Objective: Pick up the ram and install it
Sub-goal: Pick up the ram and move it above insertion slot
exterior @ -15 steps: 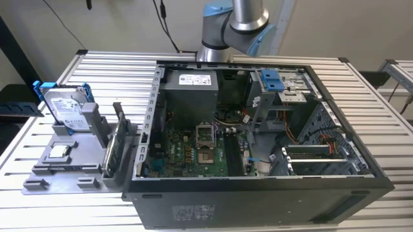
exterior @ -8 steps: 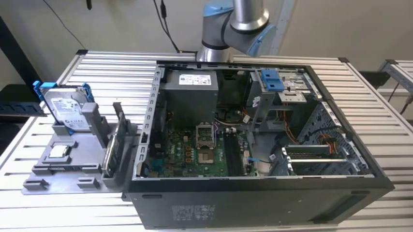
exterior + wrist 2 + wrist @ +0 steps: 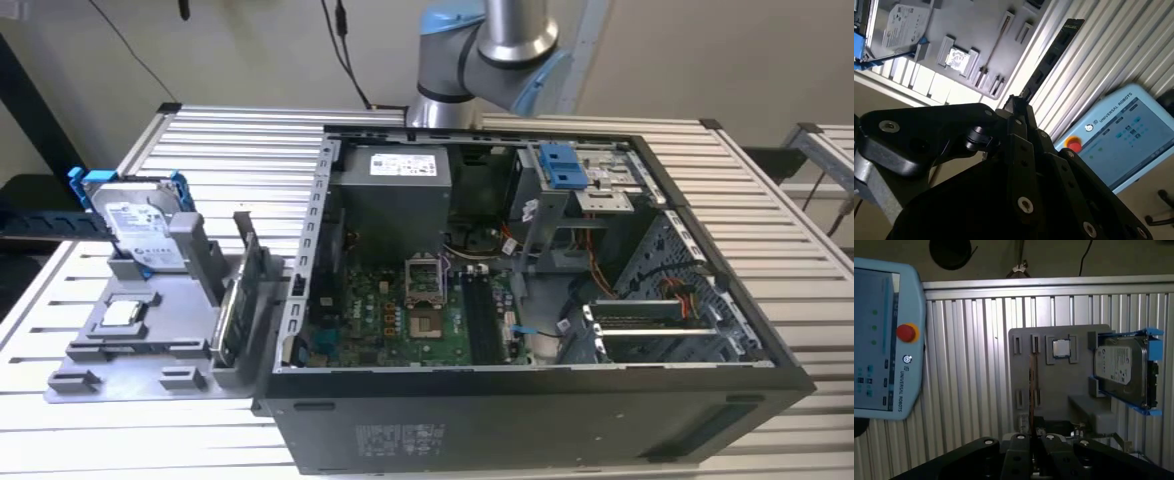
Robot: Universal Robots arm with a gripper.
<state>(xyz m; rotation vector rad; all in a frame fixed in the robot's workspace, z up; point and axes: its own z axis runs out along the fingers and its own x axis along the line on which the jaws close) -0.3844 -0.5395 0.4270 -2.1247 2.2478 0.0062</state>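
Currently, in the exterior view, the arm (image 3: 494, 40) is standing behind the open computer case (image 3: 534, 420). A hard drive (image 3: 140, 230) bearing a white printed label is sitting on the grey tray (image 3: 120, 350) at that view's left. In the second wrist view, the gripper (image 3: 1016, 102) is clamping one end of the ram (image 3: 1054, 50), jaws closed on it, with a pendant (image 3: 1119, 135) carrying a red button (image 3: 1072, 144) lying beyond. In the first wrist view, the ram is showing edge-on between the closed jaws.

Black computer case (image 3: 534, 420) open-topped; green motherboard (image 3: 387, 325) reachable from above, hemmed by grey power-supply box (image 3: 387, 205), metal drive cage (image 3: 587, 205). Dark ram stick (image 3: 1054, 50) projects beyond jaws.
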